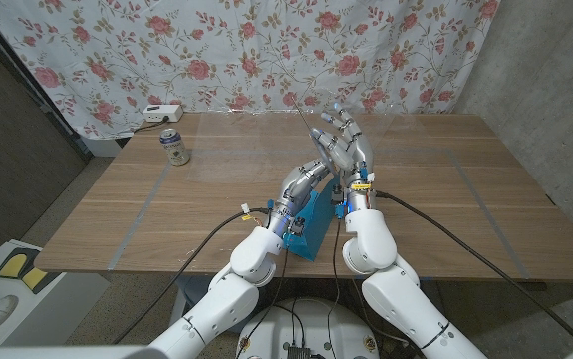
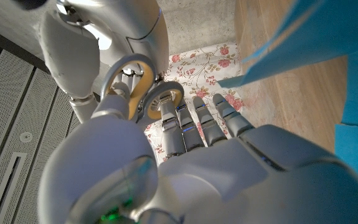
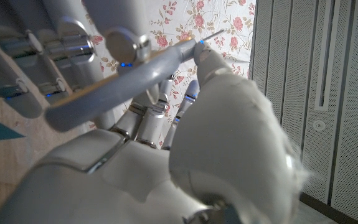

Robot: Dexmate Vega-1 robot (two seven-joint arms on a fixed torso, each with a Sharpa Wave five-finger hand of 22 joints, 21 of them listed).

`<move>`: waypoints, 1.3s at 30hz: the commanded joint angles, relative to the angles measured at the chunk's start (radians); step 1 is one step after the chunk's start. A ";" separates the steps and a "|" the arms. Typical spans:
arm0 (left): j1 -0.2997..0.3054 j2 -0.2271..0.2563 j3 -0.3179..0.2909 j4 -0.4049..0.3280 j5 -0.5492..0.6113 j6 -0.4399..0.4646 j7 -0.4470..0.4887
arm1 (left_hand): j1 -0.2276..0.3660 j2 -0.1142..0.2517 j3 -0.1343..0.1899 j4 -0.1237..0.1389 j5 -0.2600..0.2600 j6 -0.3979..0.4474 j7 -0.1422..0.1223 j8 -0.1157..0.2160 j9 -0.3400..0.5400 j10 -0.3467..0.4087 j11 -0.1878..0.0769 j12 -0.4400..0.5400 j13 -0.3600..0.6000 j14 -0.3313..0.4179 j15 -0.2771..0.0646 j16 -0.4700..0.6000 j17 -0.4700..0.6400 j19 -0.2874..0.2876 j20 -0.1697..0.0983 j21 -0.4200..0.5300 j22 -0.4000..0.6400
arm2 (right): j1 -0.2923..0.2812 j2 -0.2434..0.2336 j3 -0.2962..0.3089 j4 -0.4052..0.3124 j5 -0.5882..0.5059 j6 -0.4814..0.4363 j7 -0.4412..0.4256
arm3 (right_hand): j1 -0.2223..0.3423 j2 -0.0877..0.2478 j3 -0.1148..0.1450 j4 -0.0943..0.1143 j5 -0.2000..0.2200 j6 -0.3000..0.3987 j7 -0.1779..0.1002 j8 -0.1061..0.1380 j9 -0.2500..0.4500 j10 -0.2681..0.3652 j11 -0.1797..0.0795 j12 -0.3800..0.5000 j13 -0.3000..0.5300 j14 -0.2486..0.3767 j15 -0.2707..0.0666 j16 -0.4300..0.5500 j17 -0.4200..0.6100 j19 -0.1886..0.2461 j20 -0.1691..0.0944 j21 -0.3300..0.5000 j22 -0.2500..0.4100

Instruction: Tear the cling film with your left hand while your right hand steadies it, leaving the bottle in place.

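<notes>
Blue cling film box (image 1: pixel 309 231) lies under both raised hands.

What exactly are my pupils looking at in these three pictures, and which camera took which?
A two-armed robot stands at a wooden table. The wide picture comes from a camera on its head, looking down. The other two come from cameras on its wrists, looking along the palm of each hand, so they appear turned. The left hand and right hand are raised close together mid-table above a blue box, probably the cling film's. A clear film seems to stretch above them; whether either hand grips it is not plain. A drinks can, not a bottle, stands far left, with a white power strip behind.
</notes>
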State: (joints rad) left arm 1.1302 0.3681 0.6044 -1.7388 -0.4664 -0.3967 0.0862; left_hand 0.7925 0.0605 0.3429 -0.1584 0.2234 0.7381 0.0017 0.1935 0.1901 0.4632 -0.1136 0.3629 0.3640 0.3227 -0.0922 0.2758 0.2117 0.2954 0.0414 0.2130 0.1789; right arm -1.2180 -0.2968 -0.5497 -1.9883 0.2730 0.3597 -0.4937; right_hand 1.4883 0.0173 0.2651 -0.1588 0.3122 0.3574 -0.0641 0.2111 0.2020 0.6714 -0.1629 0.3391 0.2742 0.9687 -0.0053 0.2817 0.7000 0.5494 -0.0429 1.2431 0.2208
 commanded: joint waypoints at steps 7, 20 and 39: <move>0.009 -0.030 0.000 0.010 0.013 -0.024 0.030 | 0.038 0.020 0.010 -0.005 0.008 0.061 -0.012 0.030 0.003 0.063 -0.022 0.019 0.009 0.053 -0.024 0.025 0.008 0.023 -0.008 0.011 0.006 | 0.003 -0.007 -0.018 0.001 0.011 -0.003 -0.013 | 0.007 -0.005 0.010 0.003 0.005 0.010 -0.003 -0.002 0.003 0.004 -0.003 -0.003 -0.001 0.149 -0.232 -0.004 0.003 0.001 -0.130 0.015 0.001; 0.039 -0.051 -0.012 -0.004 0.041 -0.029 0.101 | 0.127 0.048 0.004 -0.014 0.006 0.109 -0.064 0.100 0.077 0.120 -0.052 0.104 0.105 0.110 -0.026 0.088 0.083 0.034 -0.003 0.012 0.009 | -0.001 0.002 -0.019 0.006 0.006 0.001 -0.030 | 0.006 -0.006 0.011 0.003 0.005 0.010 -0.003 -0.003 0.003 0.004 -0.002 -0.003 -0.001 0.151 -0.232 -0.006 0.003 -0.003 -0.129 0.018 -0.003; 0.066 -0.092 -0.018 -0.001 0.034 -0.050 0.152 | 0.326 0.062 -0.093 -0.006 0.011 -0.077 -0.100 0.599 0.693 0.041 -0.061 0.468 0.648 0.213 -0.060 0.335 0.431 0.086 0.016 0.041 0.031 | -0.008 -0.001 -0.026 -0.002 0.003 -0.010 -0.040 | 0.005 -0.008 0.013 0.003 0.005 0.011 -0.003 -0.004 0.003 0.004 -0.001 -0.003 -0.002 0.153 -0.232 -0.009 0.003 -0.010 -0.128 0.023 -0.009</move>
State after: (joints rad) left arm 1.1803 0.3003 0.5913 -1.7427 -0.4304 -0.4333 0.2085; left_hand 1.0662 0.0927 0.2598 -0.1639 0.2296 0.7713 -0.0236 0.7007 0.5216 0.5002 -0.1495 0.5959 0.8444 0.5189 -0.1463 0.5777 0.5999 0.3701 0.0555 0.2457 0.2059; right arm -1.2208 -0.2964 -0.5732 -1.9846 0.2772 0.3558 -0.5266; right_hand 1.4804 0.0096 0.2690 -0.1541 0.3077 0.3627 -0.0696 0.2069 0.2019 0.6712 -0.1627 0.3391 0.2688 0.9778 -0.0138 0.2667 0.6993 0.5417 -0.0499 1.2577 0.2091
